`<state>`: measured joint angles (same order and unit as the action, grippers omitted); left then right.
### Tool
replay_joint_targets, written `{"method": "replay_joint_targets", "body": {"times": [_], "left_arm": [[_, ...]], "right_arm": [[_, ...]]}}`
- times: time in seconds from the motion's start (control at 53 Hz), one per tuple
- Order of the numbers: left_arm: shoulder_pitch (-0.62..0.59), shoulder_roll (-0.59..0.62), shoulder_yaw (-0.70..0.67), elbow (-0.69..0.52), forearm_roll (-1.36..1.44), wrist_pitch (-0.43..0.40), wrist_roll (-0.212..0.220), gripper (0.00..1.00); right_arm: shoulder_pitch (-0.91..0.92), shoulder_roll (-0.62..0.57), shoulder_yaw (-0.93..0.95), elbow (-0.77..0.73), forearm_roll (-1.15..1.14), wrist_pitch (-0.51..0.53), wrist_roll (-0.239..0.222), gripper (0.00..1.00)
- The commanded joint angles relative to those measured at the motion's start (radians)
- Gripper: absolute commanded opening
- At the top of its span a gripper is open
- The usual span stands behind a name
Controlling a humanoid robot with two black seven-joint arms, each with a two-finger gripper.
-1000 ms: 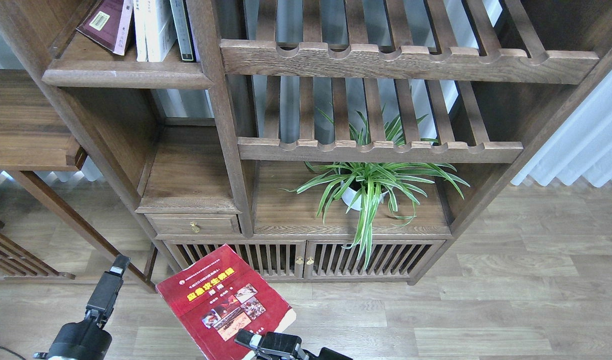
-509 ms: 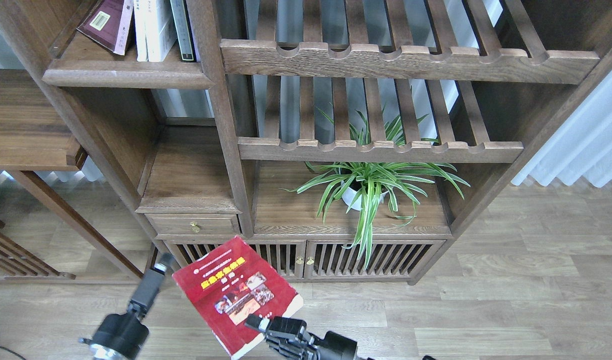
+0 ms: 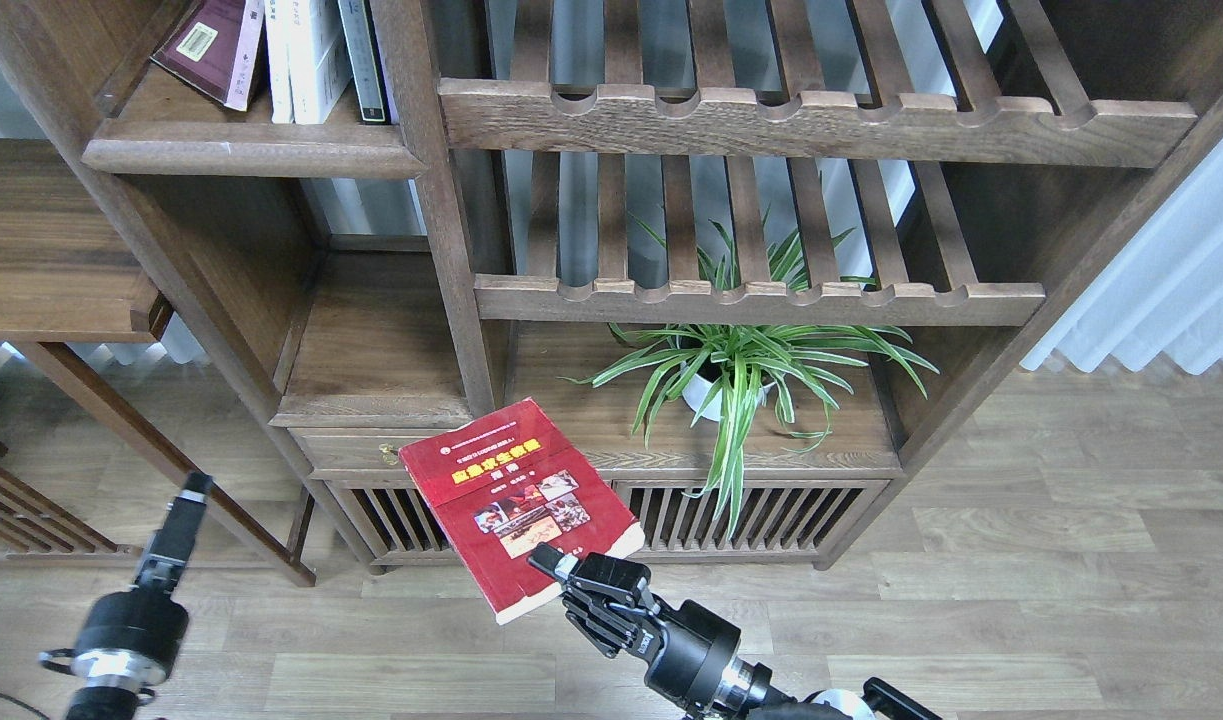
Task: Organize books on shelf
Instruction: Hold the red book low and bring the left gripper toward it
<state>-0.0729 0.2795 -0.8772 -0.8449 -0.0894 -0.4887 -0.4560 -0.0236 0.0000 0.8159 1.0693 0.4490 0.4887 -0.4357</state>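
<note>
My right gripper [image 3: 561, 570] is shut on the near edge of the red book [image 3: 516, 500], which has a yellow title and photos. It holds the book tilted in the air in front of the bookcase's drawer and lower doors. A dark maroon book [image 3: 211, 45] leans against thin white and dark-spined volumes on the shelf [image 3: 241, 150], a dark-brown board at the top left. My left gripper [image 3: 186, 500] is at the lower left, apart from the books, seen small and dark. The yellow-green book is out of view.
Two slatted racks [image 3: 771, 120] fill the upper right of the bookcase. A potted spider plant [image 3: 741, 375] stands on the lower board. A small drawer [image 3: 371, 450] and slatted doors [image 3: 751, 515] sit below. A side table [image 3: 51, 260] stands at the left. White curtains [image 3: 1161, 290] hang at the right.
My right gripper has moved the red book level and to the right, toward the bookcase. My left gripper swung right, then back to the lower left.
</note>
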Motion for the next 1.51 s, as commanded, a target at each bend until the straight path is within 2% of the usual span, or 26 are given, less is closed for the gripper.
{"method": "replay_joint_targets", "body": {"times": [0.0, 0.358, 0.377, 0.566, 0.679, 0.83, 0.849, 0.868, 0.905, 0.924, 0.943, 0.981, 1.019, 1.037, 1.075, 1.132, 1.245, 1.396, 1.49], "left_arm": [[-0.001, 0.0, 0.012, 0.014, 0.0, 0.0, -0.003, 1.0], [-0.054, -0.016, 0.021, 0.003, 0.0, 0.0, 0.002, 1.0], [-0.106, -0.04, 0.032, 0.015, -0.025, 0.0, 0.025, 1.0], [-0.114, -0.08, 0.05, 0.012, -0.018, 0.0, 0.048, 1.0], [-0.129, -0.085, 0.067, -0.016, -0.013, 0.0, 0.109, 1.0], [-0.13, -0.074, 0.023, -0.089, -0.013, 0.0, 0.164, 1.0], [-0.111, -0.071, -0.009, -0.135, -0.015, 0.0, 0.231, 1.0], [-0.108, -0.069, -0.012, -0.138, -0.015, 0.0, 0.24, 1.0], [-0.094, -0.068, -0.048, -0.144, -0.007, 0.0, 0.308, 1.0], [-0.093, -0.068, -0.061, -0.143, -0.006, 0.0, 0.327, 1.0], [-0.085, -0.068, -0.09, -0.141, -0.004, 0.0, 0.368, 1.0], [-0.082, -0.066, -0.111, -0.141, -0.006, 0.0, 0.408, 1.0], [-0.07, -0.062, -0.144, -0.149, -0.012, 0.0, 0.505, 1.0], [-0.065, -0.06, -0.146, -0.151, -0.013, 0.0, 0.525, 1.0], [-0.053, -0.043, -0.149, -0.154, -0.015, 0.0, 0.598, 1.0], [-0.045, -0.01, -0.151, -0.155, -0.015, 0.0, 0.666, 1.0], [-0.042, 0.024, -0.154, -0.16, -0.018, 0.0, 0.752, 1.0], [-0.03, 0.026, -0.155, -0.183, -0.138, 0.0, 0.76, 0.99], [-0.011, 0.023, -0.158, -0.253, -0.265, 0.0, 0.76, 0.99]], "right_arm": [[-0.01, 0.0, 0.02, 0.0, 0.007, 0.0, 0.002, 0.09], [-0.016, 0.0, 0.025, 0.003, 0.024, 0.0, 0.003, 0.09], [-0.022, 0.0, 0.025, 0.001, 0.024, 0.0, 0.003, 0.1], [-0.024, 0.0, 0.023, 0.003, 0.024, 0.0, 0.005, 0.1], [-0.024, 0.0, 0.023, 0.003, 0.024, 0.0, 0.005, 0.1], [-0.029, 0.0, 0.025, 0.001, 0.028, 0.0, 0.005, 0.1], [-0.033, 0.0, 0.025, 0.003, 0.04, 0.0, 0.005, 0.11], [-0.033, 0.0, 0.025, 0.003, 0.042, 0.0, 0.005, 0.11], [-0.035, 0.0, 0.025, 0.001, 0.043, 0.0, 0.005, 0.11], [-0.035, 0.0, 0.025, 0.001, 0.043, 0.0, 0.005, 0.11], [-0.035, 0.0, 0.025, 0.001, 0.043, 0.0, 0.005, 0.11], [-0.035, 0.0, 0.025, 0.003, 0.043, 0.0, 0.005, 0.11], [-0.035, 0.0, 0.025, 0.003, 0.043, 0.0, 0.005, 0.11], [-0.035, 0.0, 0.025, 0.001, 0.043, 0.0, 0.005, 0.11], [-0.035, 0.0, 0.025, 0.001, 0.043, 0.0, 0.005, 0.11], [-0.033, 0.0, 0.025, 0.001, 0.043, 0.0, 0.005, 0.11], [-0.035, 0.0, 0.025, 0.003, 0.043, 0.0, 0.005, 0.11], [-0.035, 0.0, 0.025, 0.001, 0.047, 0.0, 0.005, 0.11], [-0.036, 0.0, 0.023, 0.001, 0.047, 0.0, 0.003, 0.11]]}}
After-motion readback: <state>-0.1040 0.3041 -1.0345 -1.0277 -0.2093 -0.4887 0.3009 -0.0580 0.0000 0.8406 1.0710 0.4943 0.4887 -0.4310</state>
